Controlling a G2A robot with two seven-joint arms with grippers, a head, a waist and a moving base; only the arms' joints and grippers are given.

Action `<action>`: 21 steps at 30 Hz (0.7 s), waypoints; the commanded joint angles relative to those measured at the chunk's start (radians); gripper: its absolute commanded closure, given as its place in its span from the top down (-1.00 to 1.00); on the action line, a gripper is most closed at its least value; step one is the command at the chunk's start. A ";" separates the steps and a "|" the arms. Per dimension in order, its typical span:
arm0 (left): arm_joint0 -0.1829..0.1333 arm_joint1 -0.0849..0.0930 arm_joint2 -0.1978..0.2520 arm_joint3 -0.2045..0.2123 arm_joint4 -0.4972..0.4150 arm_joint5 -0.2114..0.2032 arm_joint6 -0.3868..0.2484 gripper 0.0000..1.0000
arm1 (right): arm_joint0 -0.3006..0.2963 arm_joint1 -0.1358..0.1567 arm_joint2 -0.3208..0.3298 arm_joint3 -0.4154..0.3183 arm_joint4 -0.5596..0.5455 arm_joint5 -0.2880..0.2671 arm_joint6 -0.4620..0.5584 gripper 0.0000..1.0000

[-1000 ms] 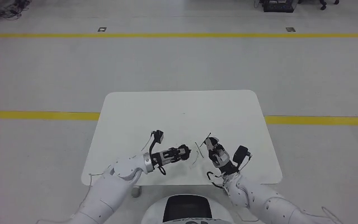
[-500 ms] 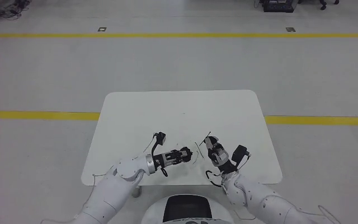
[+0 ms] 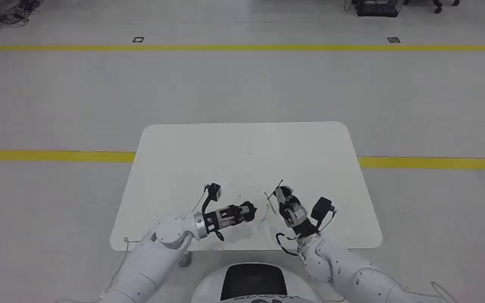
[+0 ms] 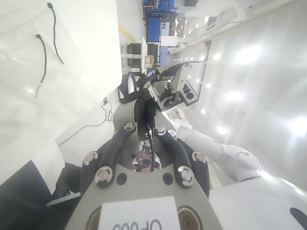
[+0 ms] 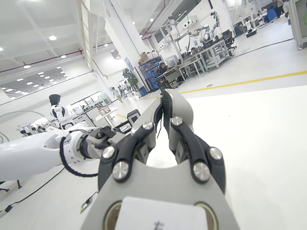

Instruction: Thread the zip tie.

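Left gripper (image 3: pixel 251 208) stayed shut; right gripper (image 3: pixel 278 195) pinches zip tie (image 5: pixel 158 129).

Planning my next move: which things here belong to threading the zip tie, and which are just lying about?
In the job: zip tie, pinched by the left gripper and right gripper.
Lying about: spare tie and other spare tie, side by side, flat on the table.
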 commanded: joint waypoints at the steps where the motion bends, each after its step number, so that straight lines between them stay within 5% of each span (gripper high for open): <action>1: 0.001 -0.004 -0.010 0.005 -0.008 0.000 -0.005 -1.00 | -0.004 -0.002 -0.002 -0.001 0.009 0.000 0.005 -1.00; 14: 0.002 -0.017 -0.027 0.020 -0.034 0.000 -0.045 -1.00 | -0.005 -0.008 -0.013 -0.001 0.028 0.000 0.022 -1.00; 21: 0.013 -0.026 0.002 0.010 -0.020 0.000 0.008 -1.00 | -0.030 -0.018 0.011 -0.014 0.003 0.000 0.049 -1.00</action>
